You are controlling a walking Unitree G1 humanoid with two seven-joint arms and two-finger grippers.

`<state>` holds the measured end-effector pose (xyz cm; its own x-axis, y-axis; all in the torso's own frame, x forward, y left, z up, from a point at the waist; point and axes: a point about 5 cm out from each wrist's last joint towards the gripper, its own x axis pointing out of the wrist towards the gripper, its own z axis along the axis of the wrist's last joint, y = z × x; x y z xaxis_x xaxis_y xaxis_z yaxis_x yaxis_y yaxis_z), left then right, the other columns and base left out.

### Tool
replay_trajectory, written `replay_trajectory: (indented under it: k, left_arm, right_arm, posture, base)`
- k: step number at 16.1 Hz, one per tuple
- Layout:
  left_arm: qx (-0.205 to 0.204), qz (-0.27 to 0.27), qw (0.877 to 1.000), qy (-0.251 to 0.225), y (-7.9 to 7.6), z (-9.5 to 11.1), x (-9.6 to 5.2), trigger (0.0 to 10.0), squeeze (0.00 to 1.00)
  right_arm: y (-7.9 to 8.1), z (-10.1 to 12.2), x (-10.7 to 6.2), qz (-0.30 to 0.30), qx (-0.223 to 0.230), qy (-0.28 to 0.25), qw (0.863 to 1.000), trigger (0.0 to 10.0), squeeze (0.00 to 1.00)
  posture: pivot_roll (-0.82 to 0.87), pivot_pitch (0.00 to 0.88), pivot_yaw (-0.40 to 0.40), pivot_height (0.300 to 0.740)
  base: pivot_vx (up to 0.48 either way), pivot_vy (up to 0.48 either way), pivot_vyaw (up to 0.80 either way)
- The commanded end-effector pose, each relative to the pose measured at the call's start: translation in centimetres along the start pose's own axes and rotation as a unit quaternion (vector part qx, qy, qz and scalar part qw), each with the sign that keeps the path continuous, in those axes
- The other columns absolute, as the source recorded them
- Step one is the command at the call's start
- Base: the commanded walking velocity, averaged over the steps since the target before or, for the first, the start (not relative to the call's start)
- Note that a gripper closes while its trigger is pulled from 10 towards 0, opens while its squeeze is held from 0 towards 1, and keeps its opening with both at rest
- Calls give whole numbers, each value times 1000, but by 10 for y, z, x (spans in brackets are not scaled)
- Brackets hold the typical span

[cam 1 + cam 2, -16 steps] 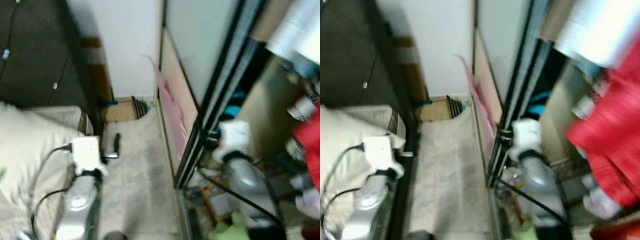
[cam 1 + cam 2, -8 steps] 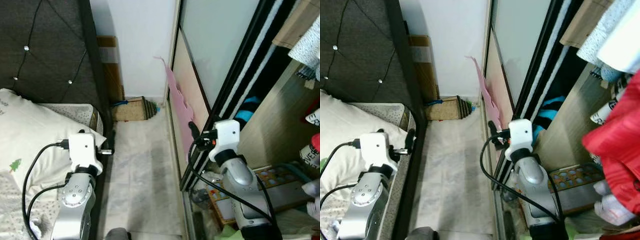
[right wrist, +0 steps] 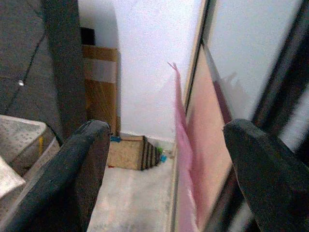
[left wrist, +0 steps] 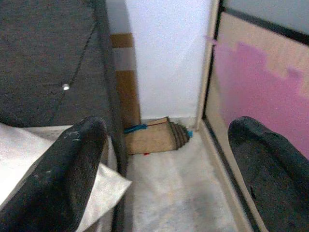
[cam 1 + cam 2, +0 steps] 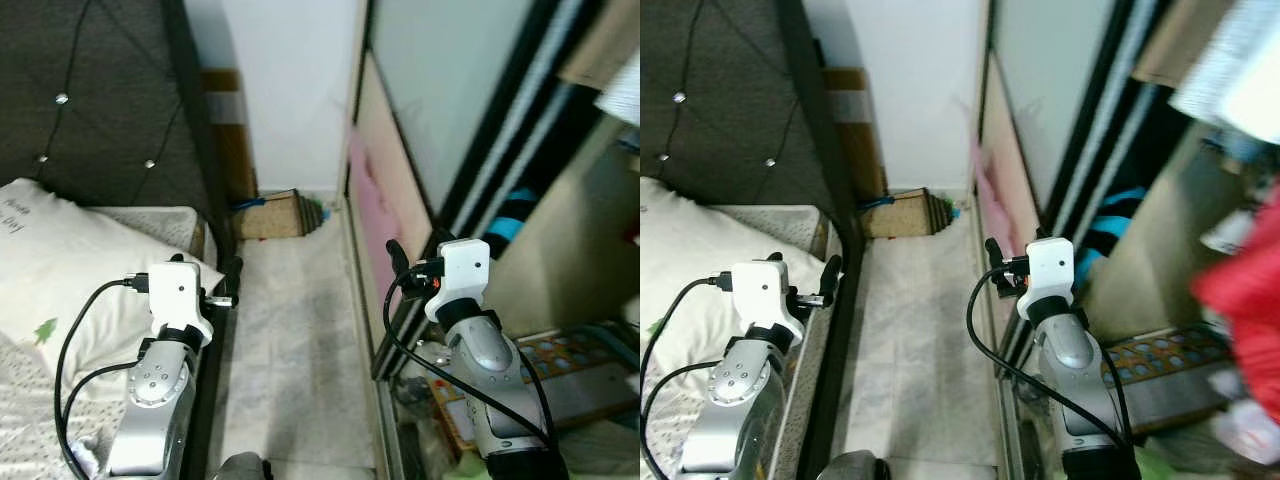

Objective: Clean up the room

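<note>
Narrow floor strip (image 5: 290, 360) between bed (image 5: 60, 290) and wardrobe (image 5: 560, 250); wrist views resolve rolled mat (image 4: 154, 135) at wall. Left gripper (image 4: 164, 169) and right gripper (image 3: 164, 179) spread, empty.

Quick count by the bed (image 5: 60, 330):
1 pillow (image 5: 60, 270), 1 cardboard box (image 5: 270, 215) beyond it, 1 pink sheet (image 5: 370, 200) opp., 2 grippers – left (image 5: 232, 282), right (image 5: 395, 258).

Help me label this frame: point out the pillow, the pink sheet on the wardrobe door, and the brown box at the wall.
pillow (image 5: 60, 270), left eye view, its white middle.
pink sheet (image 4: 260, 92), left wrist view, its flat face.
brown box (image 3: 126, 153), right wrist view, its side.
</note>
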<state>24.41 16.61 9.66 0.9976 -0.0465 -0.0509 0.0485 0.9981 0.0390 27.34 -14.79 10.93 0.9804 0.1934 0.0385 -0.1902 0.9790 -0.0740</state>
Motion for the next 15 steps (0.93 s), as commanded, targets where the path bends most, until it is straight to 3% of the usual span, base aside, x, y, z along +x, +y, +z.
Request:
replay_trajectory:
  k: [1, 3, 8, 10, 12, 15]
  left_arm:
    - [6, -5, 1000, 7, -1, -1, 2, 10000, 0]
    - [6, -6, 1000, 4, 0, 0, 3, 10000, 0]
    - [13, -9, 1000, -11, 1, 3, 3, 10000, 0]
    - [31, 12, 999, -9, 1, 6, 2, 10000, 0]
    - [-14, -17, 1000, -13, 1, 6, 2, 10000, 0]
    - [-1, 13, 1000, -17, 6, 6, -1, 10000, 0]
  right_arm:
    - [-2, 3, 2, -6, -3, -5, 1000, 10000, 0]
    - [-3, 3, 2, -8, -3, -7, 1000, 10000, 0]
    - [-2, 4, 2, -13, -4, -9, 1000, 10000, 0]
    - [-3, 4, 1, -15, -8, -10, 1000, 10000, 0]
    - [-4, 5, 1, -17, -11, -12, 1000, 10000, 0]
    - [-5, 6, -3, -9, -16, -12, 1000, 10000, 0]
  posture:
    - [2, 0, 0, 740]
    - [-2, 0, 5, 740]
    - [-8, 0, 15, 740]
    - [-9, 0, 17, 740]
    - [-13, 0, 19, 740]
    - [-18, 0, 23, 740]
  base:
    - [0, 480, 0]
    - [0, 354, 0]
    - [0, 0, 0]
    - [0, 0, 609]
    - [0, 0, 800]
    - [0, 0, 800]
